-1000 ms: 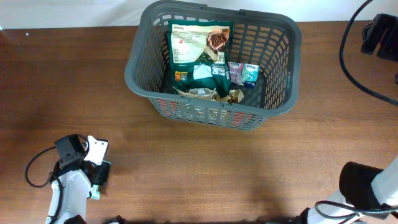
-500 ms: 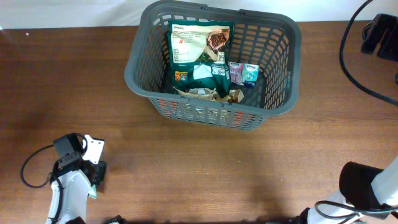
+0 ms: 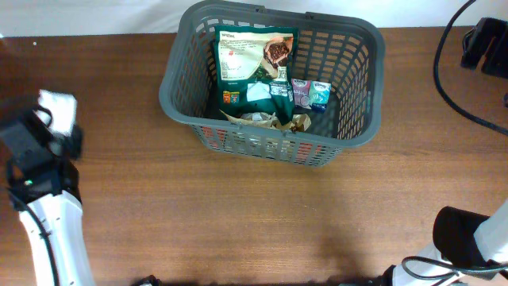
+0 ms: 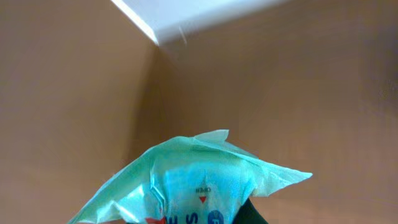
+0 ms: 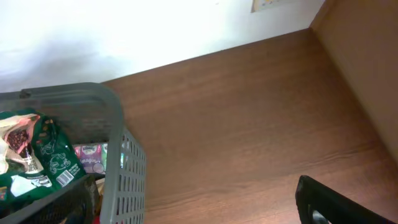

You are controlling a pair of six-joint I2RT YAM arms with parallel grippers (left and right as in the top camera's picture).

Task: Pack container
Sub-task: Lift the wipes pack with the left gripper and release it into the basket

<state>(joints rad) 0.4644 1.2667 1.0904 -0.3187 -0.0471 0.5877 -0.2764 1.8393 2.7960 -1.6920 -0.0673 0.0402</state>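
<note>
The dark grey basket (image 3: 359, 48) stands at the back middle of the table; its corner also shows in the right wrist view (image 5: 127, 162). Inside lie a large green snack bag (image 3: 254, 52), small purple and teal packs (image 3: 309, 93) and crumpled brown paper (image 3: 266, 121). My left gripper (image 3: 62, 141) is raised at the far left, well away from the basket. It is shut on a light green tissue pack (image 4: 199, 180), with one dark finger (image 4: 250, 215) showing beneath it. My right gripper (image 5: 199, 219) is open and empty, high over the table's back right.
The black cable (image 3: 452, 71) and black device (image 3: 486, 44) at the back right are part of my right arm. A brown wall or board (image 5: 367, 68) rises on the right of the right wrist view. Bare wood lies between the arms and the basket.
My left arm has lifted from the table's front left and swung back and left, with the green pack in its gripper. The basket and the right arm have not moved.
</note>
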